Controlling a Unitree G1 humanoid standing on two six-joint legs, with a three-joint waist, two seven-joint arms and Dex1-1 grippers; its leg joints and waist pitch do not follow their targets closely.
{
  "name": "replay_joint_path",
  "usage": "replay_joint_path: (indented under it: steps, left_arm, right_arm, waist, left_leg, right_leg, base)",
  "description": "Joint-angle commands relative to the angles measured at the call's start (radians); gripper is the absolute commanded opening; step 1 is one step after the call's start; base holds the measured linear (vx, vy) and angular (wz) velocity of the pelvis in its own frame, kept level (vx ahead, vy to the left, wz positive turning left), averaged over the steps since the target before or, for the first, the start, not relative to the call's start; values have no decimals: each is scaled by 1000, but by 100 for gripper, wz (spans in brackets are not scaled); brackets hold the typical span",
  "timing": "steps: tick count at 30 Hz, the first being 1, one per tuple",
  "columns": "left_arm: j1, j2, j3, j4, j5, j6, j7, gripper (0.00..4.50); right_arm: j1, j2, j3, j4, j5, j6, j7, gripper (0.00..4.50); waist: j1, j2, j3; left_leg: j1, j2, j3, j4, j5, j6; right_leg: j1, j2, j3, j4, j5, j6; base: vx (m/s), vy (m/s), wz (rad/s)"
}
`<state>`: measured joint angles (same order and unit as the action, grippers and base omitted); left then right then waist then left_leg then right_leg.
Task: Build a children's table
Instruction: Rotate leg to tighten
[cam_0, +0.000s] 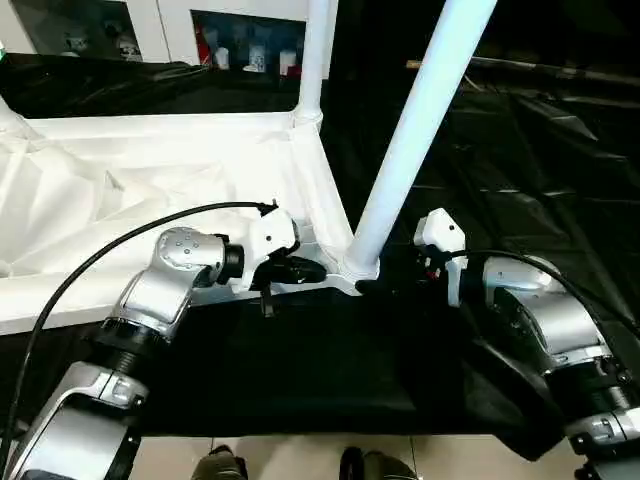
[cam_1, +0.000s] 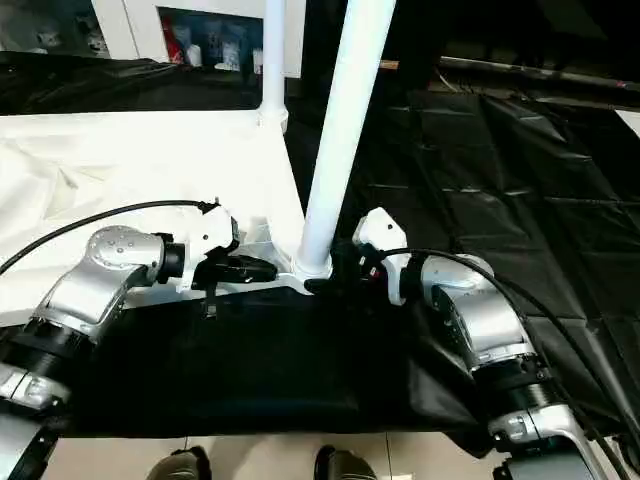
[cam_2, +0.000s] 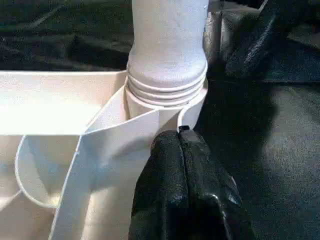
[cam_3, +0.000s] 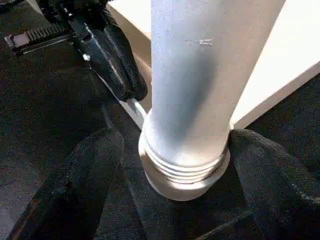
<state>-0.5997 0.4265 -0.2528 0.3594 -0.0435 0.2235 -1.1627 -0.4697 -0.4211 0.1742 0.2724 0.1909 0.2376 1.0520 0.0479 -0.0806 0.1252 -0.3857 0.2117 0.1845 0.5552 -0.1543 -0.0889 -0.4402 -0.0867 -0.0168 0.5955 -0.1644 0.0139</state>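
Note:
The white tabletop (cam_0: 150, 170) lies underside up on a black sheet. One white leg (cam_0: 420, 120) stands tilted in the near right corner socket (cam_2: 165, 107), with rings of its thread showing above the socket rim. A second leg (cam_0: 315, 60) stands upright in the far right corner. My left gripper (cam_2: 180, 145) is shut, and its black fingertips press against the tabletop's wall just beside the near socket. My right gripper (cam_3: 182, 170) is open, with one finger on each side of the tilted leg's base. A small gap shows beside one finger (cam_3: 95, 170).
The black sheet (cam_0: 520, 150) covers the work table to the right and in front. A white glass-door cabinet (cam_0: 250, 45) stands behind the tabletop. Moulded white ribs are inside the tabletop. A person's feet (cam_0: 220, 465) show at the near edge.

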Motion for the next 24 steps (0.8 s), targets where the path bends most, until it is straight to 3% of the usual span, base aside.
replay_joint_path:
  steps: [1,4,7,8,17,24]
  left_arm:
    - [21,14,-16,-13,14,46,-3,0]
    - [22,1,9,-19,5,52,45,41]
    - [33,6,12,-48,13,74,74,53]
    - [35,10,6,-53,15,80,66,80]
    - [77,58,-38,-152,-13,174,-9,85]
    - [68,66,-42,-140,23,158,29,85]
  right_arm:
    - [10,-9,14,-24,7,12,16,378]
    - [12,-11,16,-27,7,11,17,380]
    - [20,-14,16,-36,6,16,17,380]
    - [20,-14,17,-37,6,17,17,380]
    - [26,-17,19,-38,1,18,22,380]
    - [22,-14,24,-33,-4,16,22,380]
  waist:
    - [7,6,-64]
    - [7,6,-67]
    - [8,6,-67]
    - [8,5,-66]
    - [8,5,-70]
    - [8,4,-69]
  left_leg:
    - [15,11,8,-55,-190,58]
    - [15,8,10,-51,-149,77]
    - [15,9,10,-51,-166,77]
    - [15,9,9,-52,-174,75]
    - [16,8,11,-47,-121,88]
    - [17,7,11,-46,-130,88]
  right_leg:
    - [55,-29,21,-53,-145,-232]
    - [57,-25,20,-47,-74,-250]
    - [58,-26,19,-49,-100,-249]
    - [57,-27,20,-51,-120,-245]
    - [60,-24,19,-42,-58,-257]
    - [60,-25,20,-43,-77,-252]
  base:
    - [0,0,0]
    - [0,0,0]
    - [0,0,0]
    - [0,0,0]
    - [0,0,0]
    - [0,0,0]
